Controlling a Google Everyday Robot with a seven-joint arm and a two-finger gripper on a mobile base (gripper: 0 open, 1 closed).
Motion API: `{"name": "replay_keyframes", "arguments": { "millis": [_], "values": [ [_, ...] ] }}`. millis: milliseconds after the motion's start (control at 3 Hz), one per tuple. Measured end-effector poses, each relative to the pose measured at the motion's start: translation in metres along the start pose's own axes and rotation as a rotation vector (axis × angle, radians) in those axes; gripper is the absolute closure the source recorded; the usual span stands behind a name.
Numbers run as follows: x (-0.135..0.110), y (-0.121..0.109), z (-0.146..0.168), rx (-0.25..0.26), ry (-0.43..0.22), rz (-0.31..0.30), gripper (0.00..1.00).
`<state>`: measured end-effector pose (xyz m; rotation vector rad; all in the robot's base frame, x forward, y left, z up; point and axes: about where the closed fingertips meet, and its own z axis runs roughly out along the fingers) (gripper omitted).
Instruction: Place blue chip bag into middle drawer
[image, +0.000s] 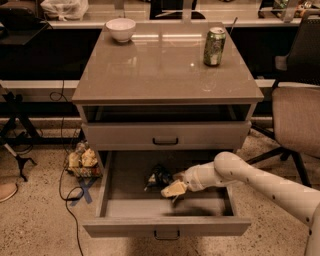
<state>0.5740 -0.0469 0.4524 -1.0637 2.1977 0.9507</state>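
Standing pulled well out, the middle drawer (125, 227) shows its grey floor to the camera view, with a small black bar handle at the middle of its front panel. Inside the drawer, a little left of its centre and toward its back, lies the blue chip bag (158, 177), dark, crumpled and shiny, resting on the drawer floor. The gripper (173, 189) is inside the drawer as well, just beside the bag on the side nearer the drawer's front and right, its tan tip pointing toward the drawer's left wall. Whether it touches the bag cannot be told, but the jaws are wide open. The white arm (250, 175) reaches in over the drawer's right wall from the lower right of the view. Directly above the drawer sits another drawer front (125, 136) with the same black handle, closed, and above that a dark open slot (165, 114). Higher still above the drawer is the glossy grey-brown top of the bench (160, 70). A white bowl (121, 29) stands on it above the drawer's back left corner, and a green soda can (214, 46) stands upright above the drawer's back right. On the floor left of the drawer lie a few yellowish snack packets (82, 161), with a blue tape cross (82, 189) and a black cable (64, 175) close by them. Right of the drawer stands an office chair (297, 117) with a brownish seat
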Motion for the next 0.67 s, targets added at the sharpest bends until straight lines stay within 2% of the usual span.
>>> {"name": "replay_keyframes", "arguments": {
  "millis": [333, 667],
  "values": [
    [0.014, -0.014, -0.031, 0.082, -0.016, 0.041, 0.0],
    [0.037, -0.026, -0.081, 0.208, -0.029, 0.094, 0.0]
  ]
}}
